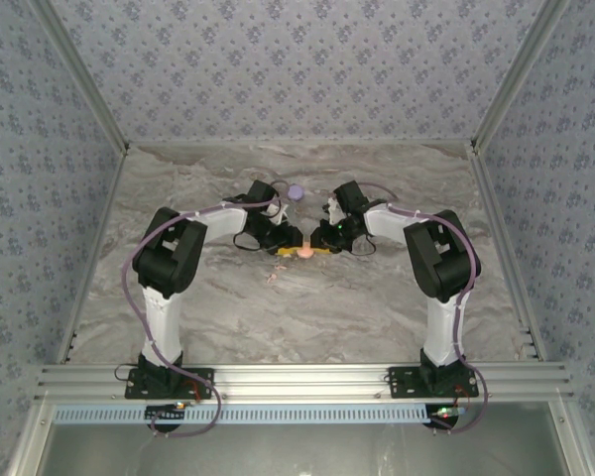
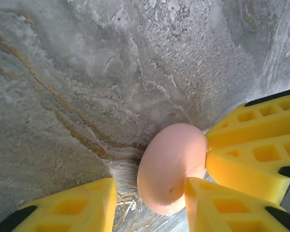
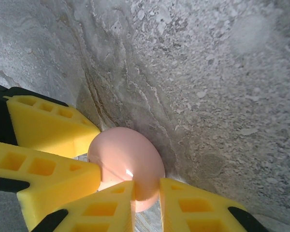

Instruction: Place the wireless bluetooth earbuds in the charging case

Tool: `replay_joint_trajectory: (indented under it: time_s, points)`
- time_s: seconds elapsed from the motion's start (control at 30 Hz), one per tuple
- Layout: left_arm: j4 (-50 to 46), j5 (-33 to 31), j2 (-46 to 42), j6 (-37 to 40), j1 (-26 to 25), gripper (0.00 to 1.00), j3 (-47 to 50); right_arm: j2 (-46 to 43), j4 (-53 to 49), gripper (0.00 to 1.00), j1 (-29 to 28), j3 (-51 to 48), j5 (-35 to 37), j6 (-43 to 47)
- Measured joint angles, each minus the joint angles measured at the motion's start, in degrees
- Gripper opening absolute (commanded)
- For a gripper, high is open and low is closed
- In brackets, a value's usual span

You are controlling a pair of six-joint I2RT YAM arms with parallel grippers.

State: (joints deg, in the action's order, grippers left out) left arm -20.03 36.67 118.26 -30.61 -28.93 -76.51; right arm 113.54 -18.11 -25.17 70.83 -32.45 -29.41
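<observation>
Since both hands meet on the pink charging case [image 2: 171,159] in the middle of the bench [image 2: 87,72], you're probably bracing it to pop the lid. Your right hand [image 3: 146,193] is narrow, pinching the case's rim. Your left hand [image 2: 151,203] straddles it more loosely, with one finger touching and a gap on the other side, so it's more backstop than grip. A pale speck [image 1: 275,280] nearer the bases might be an earbud, but it's too small to call.

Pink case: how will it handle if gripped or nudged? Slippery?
The case looks smooth, glossy and rounded, so the fingers may well slip off it. Probably rigid: no dent shows where they touch. Small beside them, so likely light; a nudge might slide it.
</observation>
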Motion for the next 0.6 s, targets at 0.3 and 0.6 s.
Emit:
replay_joint_trajectory:
  time_s: [0.3, 0.6]
  points:
    - [3.5, 2.8, 0.3, -2.2, -0.1, 0.39, 1.4, 0.0, 0.4, 0.19, 0.0, -0.1, 0.0, 0.0]
    - [6.8, 4.7, 0.3, -4.9, 0.0, 0.33, 2.9, 0.0, 0.5, 0.19, 0.0, -0.1, 0.0, 0.0]
